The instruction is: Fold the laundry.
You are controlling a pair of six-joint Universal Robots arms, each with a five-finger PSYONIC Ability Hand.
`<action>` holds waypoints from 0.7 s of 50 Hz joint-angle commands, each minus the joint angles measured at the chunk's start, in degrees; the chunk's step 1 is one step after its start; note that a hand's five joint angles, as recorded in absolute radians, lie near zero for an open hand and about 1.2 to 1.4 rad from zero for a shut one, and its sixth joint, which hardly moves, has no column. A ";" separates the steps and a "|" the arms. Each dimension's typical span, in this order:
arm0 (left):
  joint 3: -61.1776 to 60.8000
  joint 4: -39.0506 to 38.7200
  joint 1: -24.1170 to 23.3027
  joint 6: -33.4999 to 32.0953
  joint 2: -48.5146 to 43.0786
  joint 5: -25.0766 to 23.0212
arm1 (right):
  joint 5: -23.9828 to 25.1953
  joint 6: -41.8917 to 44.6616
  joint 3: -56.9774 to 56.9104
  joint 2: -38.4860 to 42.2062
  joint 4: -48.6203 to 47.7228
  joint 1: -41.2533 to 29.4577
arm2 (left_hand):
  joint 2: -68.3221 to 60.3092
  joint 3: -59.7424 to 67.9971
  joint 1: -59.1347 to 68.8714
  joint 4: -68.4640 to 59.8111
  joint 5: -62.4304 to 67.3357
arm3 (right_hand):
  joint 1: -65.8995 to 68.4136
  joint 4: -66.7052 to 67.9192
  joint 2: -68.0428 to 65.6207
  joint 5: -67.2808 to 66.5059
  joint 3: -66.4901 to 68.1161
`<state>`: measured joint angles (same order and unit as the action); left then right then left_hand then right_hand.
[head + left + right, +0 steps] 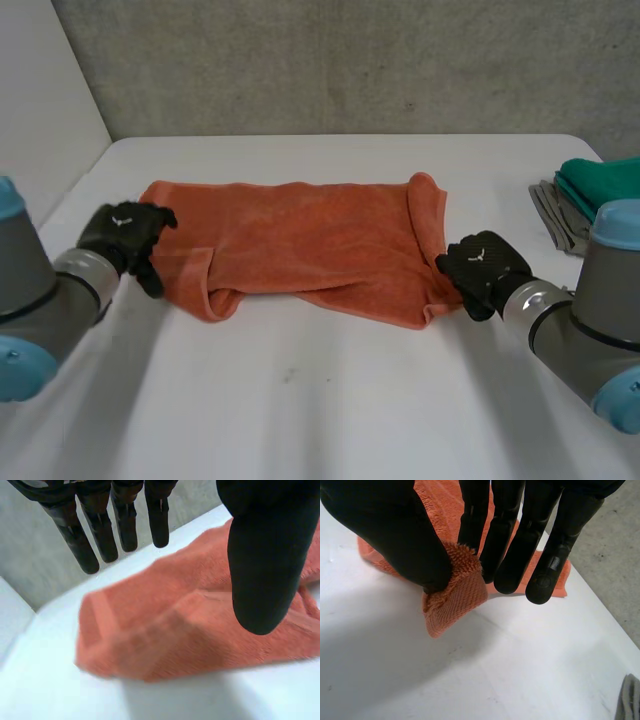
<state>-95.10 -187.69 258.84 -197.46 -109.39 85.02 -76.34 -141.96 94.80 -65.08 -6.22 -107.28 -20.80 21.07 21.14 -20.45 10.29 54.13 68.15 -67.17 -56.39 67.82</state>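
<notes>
You have one orange towel (300, 240) lying rumpled, with parts folded over, across the middle of the bench (320, 410). Your right robot hand (482, 268) is at the towel's near right corner. The head view does not make the grasp plain, but the right wrist view does: thumb and fingers pinch that corner. Your left robot hand (125, 232) is at the towel's left edge. Its wrist view shows straight, released fingers above the cloth, holding nothing. At the bench's right edge, well apart from the towel, lie two more pieces: a green cloth (605, 180) and a grey cloth (560, 215).
</notes>
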 commanded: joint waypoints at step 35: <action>22.50 15.87 1.14 -37.38 -21.39 -19.55 | 1.72 7.75 1.70 -0.32 -0.46 6.91 | -32.62 32.34 32.28 -32.96 33.13 | 25.87 11.85 -12.83 -13.61 12.18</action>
<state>-73.24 -171.37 260.03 -235.40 -130.08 65.47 -74.76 -134.04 96.10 -65.33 -6.71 -100.00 -35.92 35.93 36.85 -36.14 26.03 54.13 68.15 -67.17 -56.39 67.82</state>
